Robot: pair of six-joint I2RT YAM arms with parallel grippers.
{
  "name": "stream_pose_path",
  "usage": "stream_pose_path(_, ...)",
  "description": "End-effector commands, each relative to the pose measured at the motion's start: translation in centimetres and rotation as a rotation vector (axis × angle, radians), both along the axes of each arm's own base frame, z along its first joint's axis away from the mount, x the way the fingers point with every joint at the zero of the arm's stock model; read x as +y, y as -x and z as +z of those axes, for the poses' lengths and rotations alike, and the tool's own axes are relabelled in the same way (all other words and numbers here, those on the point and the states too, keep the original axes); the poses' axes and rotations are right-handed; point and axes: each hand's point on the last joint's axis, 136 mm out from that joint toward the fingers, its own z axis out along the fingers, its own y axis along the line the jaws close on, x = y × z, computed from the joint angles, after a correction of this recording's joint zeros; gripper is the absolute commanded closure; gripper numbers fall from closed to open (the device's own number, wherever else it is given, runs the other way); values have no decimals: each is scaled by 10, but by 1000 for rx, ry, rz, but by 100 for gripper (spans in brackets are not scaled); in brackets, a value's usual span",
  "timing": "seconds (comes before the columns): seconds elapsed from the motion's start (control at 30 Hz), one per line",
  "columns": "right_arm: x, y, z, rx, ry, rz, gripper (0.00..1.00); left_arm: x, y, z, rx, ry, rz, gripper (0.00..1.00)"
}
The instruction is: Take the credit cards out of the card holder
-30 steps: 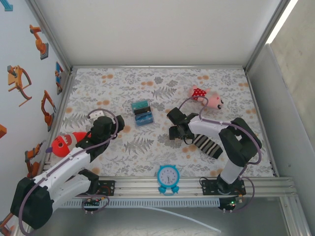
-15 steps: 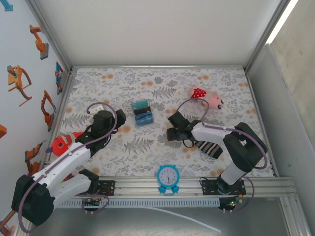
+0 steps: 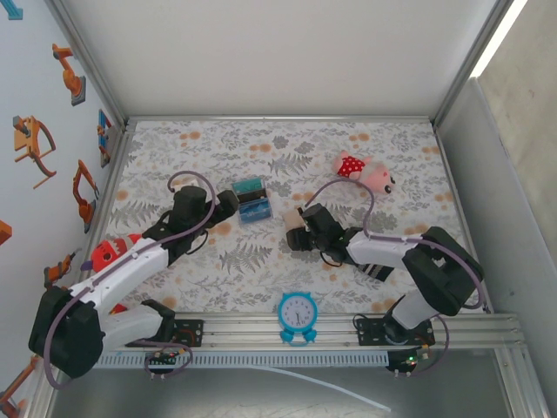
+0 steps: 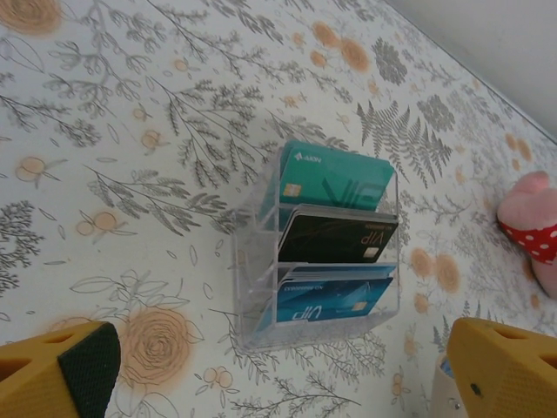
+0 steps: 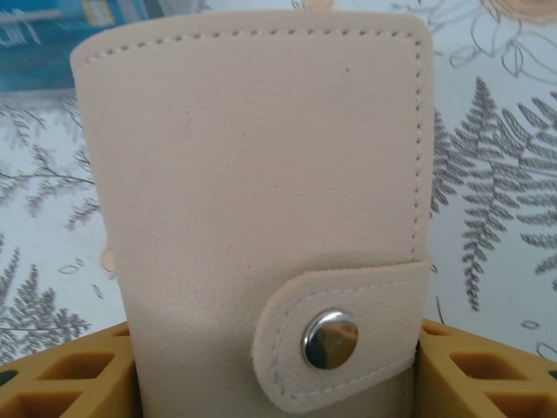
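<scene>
Hidden/cut off: the beige stitched leather card holder wallet (image 5: 252,174) was snapped closed with a silver stud, so its inside couldn't be seen. Its lower edge ran off the right wrist frame. A black-and-white striped sock (image 3: 374,271), right of and just beyond the round blue alarm clock (image 3: 298,312), was mostly covered by the right arm. A red-and-white toy (image 3: 109,252), far left of the clock, sat partly behind the left arm. The pink plush with a red dotted bow (image 3: 370,176) was cut off at the left wrist frame's edge.

Right hand (image 3: 298,237), just beyond the clock, was clenched on the wallet, a yellow finger against each side. Left hand (image 3: 226,205), beyond and left of the clock, was released, fingers wide apart.

Teal, black and blue plastic cards (image 4: 335,237) stood in a clear acrylic tiered stand (image 4: 261,326), beyond and slightly left of the clock, just beside the left hand.

Surface: desk (image 3: 261,148) under a grey fern and orange flower print. Room: white back wall, left panel with orange robot-arm stickers, aluminium rail under the clock.
</scene>
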Motion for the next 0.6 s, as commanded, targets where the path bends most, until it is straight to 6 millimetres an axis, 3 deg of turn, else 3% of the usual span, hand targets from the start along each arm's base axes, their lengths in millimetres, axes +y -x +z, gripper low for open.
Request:
stream_pose_path(0.0,17,-9,33,-129,-92,40,41,-35,-4,18,-16,103,-106,3)
stream_pose_path(0.33,27,-9,56,-218,-139,65,43,-121,9,14,24,157,-410,3)
stream_pose_path(0.57,34,-10,66,-244,-160,74,44,-149,12,5,46,186,-477,1)
